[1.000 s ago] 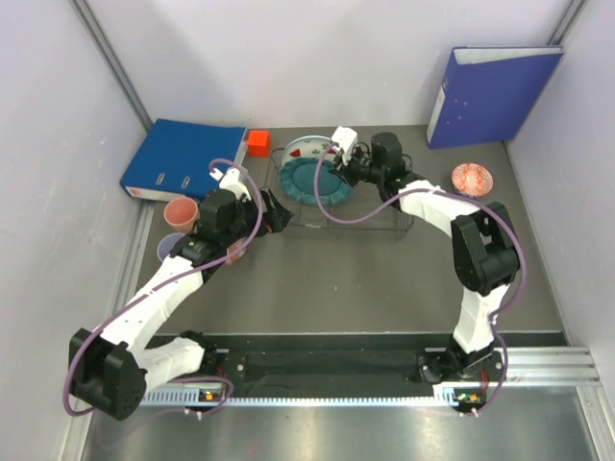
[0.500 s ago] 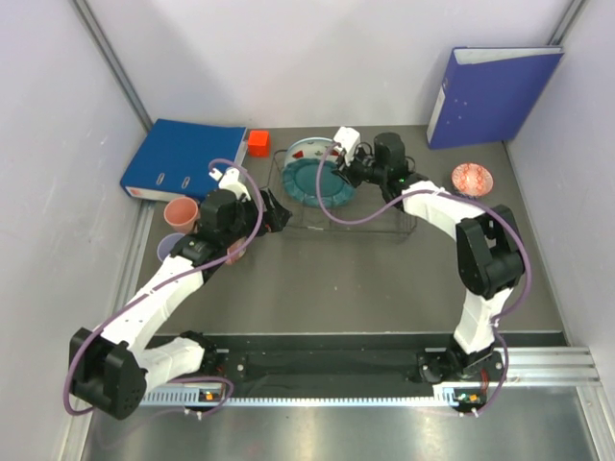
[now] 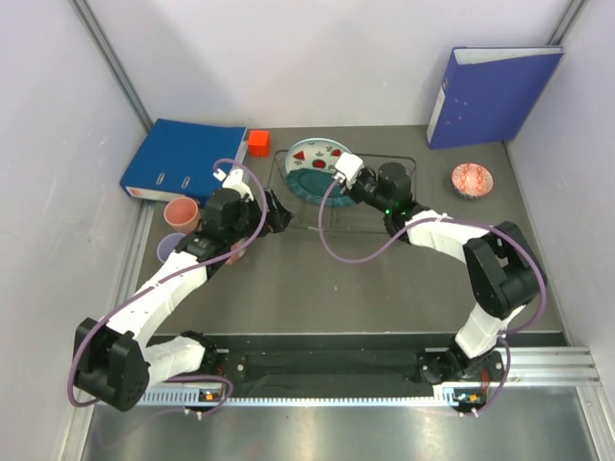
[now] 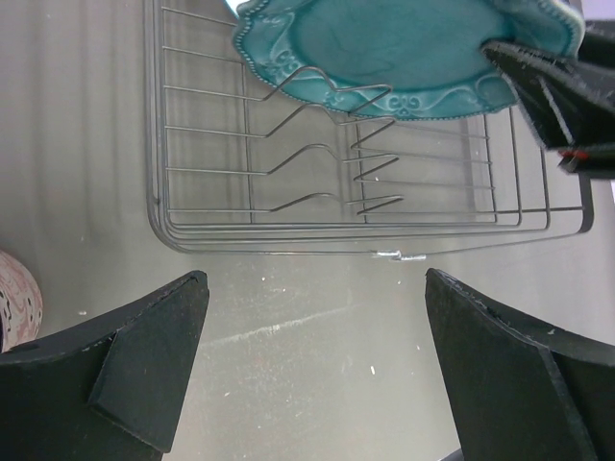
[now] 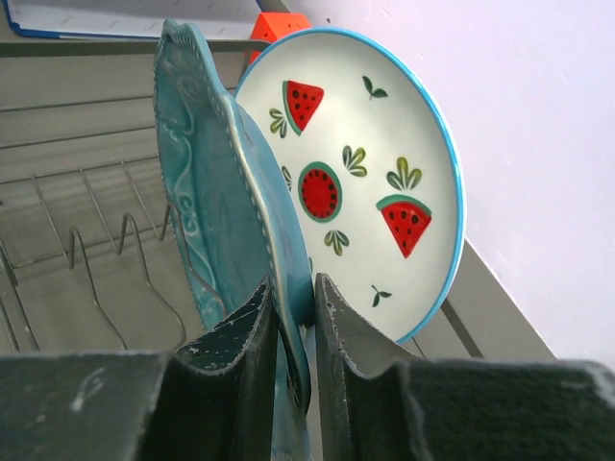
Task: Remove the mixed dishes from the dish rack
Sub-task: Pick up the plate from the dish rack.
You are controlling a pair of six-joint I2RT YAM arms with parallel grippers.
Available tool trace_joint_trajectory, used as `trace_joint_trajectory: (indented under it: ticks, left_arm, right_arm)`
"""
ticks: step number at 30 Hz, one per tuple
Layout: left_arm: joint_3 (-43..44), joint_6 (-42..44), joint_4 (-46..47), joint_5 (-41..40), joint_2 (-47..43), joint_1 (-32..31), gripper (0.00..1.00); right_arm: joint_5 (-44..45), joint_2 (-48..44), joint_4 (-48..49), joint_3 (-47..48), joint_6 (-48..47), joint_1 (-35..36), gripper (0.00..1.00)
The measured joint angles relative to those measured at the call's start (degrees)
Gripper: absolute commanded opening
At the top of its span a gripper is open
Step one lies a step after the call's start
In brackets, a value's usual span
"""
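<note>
The dish rack [image 3: 399, 161] of thin dark wire sits at the back middle of the table. A teal scalloped plate [image 3: 309, 184] stands tilted in its left end, and my right gripper [image 3: 332, 181] is shut on that plate's rim [image 5: 296, 298]. Behind it leans the white watermelon plate [image 5: 370, 173], which also shows from above [image 3: 317, 152]. My left gripper [image 4: 317, 360] hovers open over bare table just in front of the rack [image 4: 336, 182], nothing between its fingers. A salmon-pink cup [image 3: 181, 211], a lavender cup [image 3: 169, 248] and a small pink patterned bowl [image 3: 472, 179] stand on the table.
A blue binder [image 3: 183, 158] lies flat at the back left with a small red cube [image 3: 258, 142] beside it. Another blue binder [image 3: 490, 94] stands against the back right wall. Walls close in on the left and right. A pink speckled rim [image 4: 14, 298] shows beside my left finger.
My right arm has drawn back towards the near side with the teal plate in its grip, uncovering more of the watermelon plate. The left arm has barely shifted.
</note>
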Motion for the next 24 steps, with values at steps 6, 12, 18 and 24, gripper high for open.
trace_joint_trajectory:
  ticks: [6,12,18,24]
  left_arm:
    - [0.0,0.02,-0.02,-0.11,0.04,0.0,0.98]
    - [0.0,0.02,-0.02,-0.76,0.04,0.0,0.98]
    - [0.0,-0.04,-0.09,-1.64,0.04,0.0,0.98]
    - [0.13,-0.59,-0.52,-2.4,0.11,0.0,0.98]
  right_arm:
    - [1.99,-0.02,3.82,-2.12,-0.44,0.81,0.0]
    - [2.45,-0.61,2.78,-1.7,0.59,0.79,0.0]
    - [2.99,-2.64,-1.31,0.09,1.55,0.39,0.0]
    - [3.23,-5.64,-2.69,0.35,1.7,0.22,0.0]
